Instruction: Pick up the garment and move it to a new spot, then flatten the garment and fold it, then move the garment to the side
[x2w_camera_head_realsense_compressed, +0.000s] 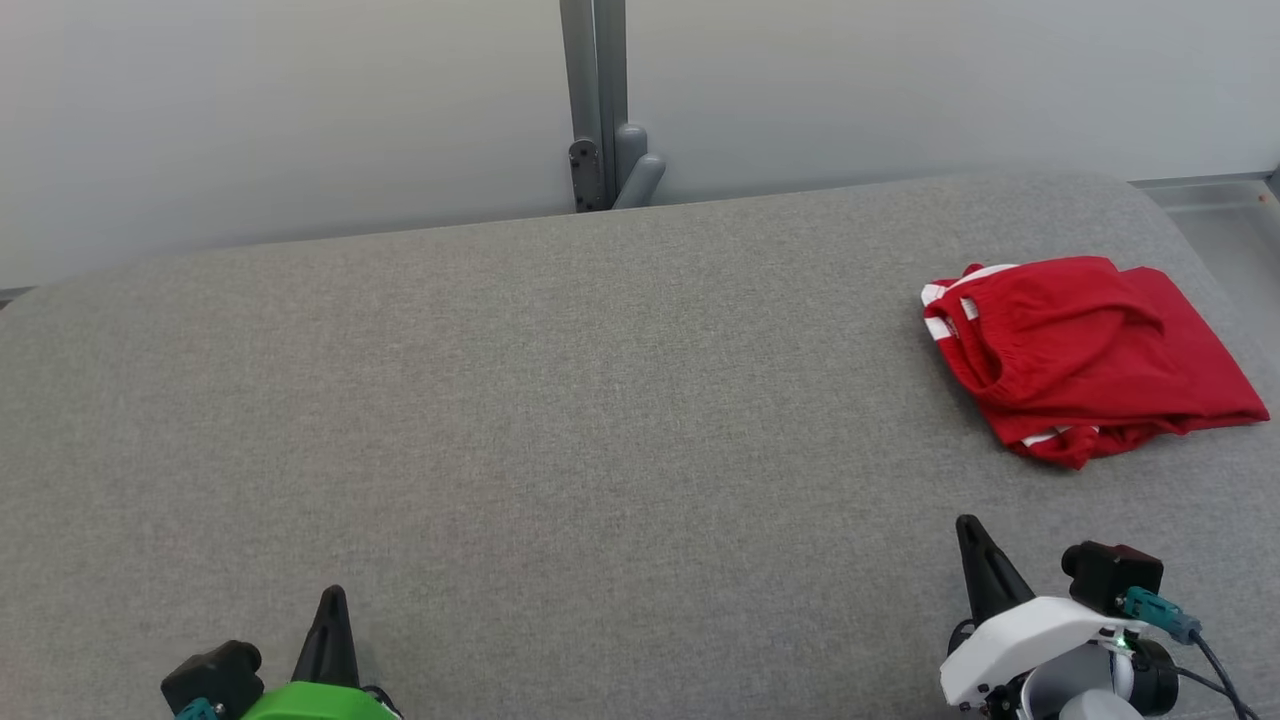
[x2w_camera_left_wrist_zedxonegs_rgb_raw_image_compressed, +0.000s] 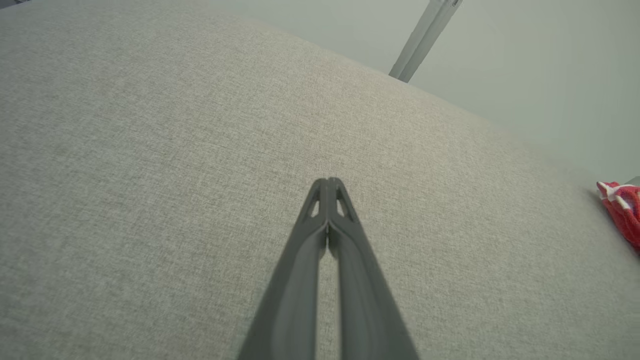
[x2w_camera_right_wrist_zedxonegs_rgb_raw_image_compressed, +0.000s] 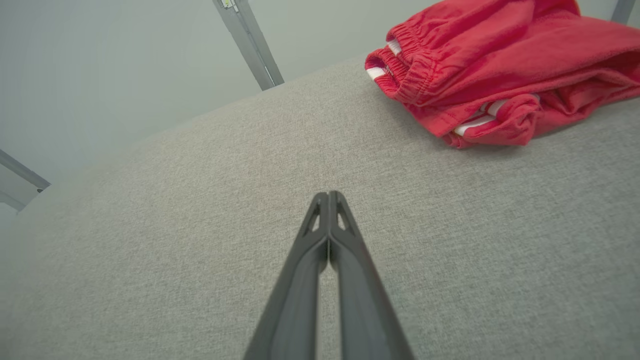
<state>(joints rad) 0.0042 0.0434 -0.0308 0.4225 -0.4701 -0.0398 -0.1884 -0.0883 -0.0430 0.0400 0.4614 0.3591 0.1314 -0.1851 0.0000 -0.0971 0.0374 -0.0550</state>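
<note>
Left end effector (x2w_camera_head_realsense_compressed: 333, 598): clenched, the two dark fingers pressed together to a single point, nothing between them. It stands over the near edge of the worktop (x2w_camera_head_realsense_compressed: 560, 420), towards the near left corner. The left wrist view confirms the fingertips meet (x2w_camera_left_wrist_zedxonegs_rgb_raw_image_compressed: 328, 181) over bare grey fabric.

Right end effector (x2w_camera_head_realsense_compressed: 968, 525): likewise clenched and holding nothing, over the near edge towards the near right corner. In the right wrist view its tips are closed (x2w_camera_right_wrist_zedxonegs_rgb_raw_image_compressed: 328, 195), apart from the cloth ahead of them.

Worktop: wide, covered in grey woven fabric, corners rounded.

Wall (x2w_camera_head_realsense_compressed: 300, 110): pale, plain, running behind the far edge.

Garment (x2w_camera_head_realsense_compressed: 1085, 355): red with white stripes and an elasticated waistband, lying folded in a loose bundle by the right edge, towards the far right corner. It rests on the fabric, touched by neither end effector; the right one is near it, the left well apart.

Post (x2w_camera_head_realsense_compressed: 595, 100): grey metal, upright, behind the middle of the far edge.
</note>
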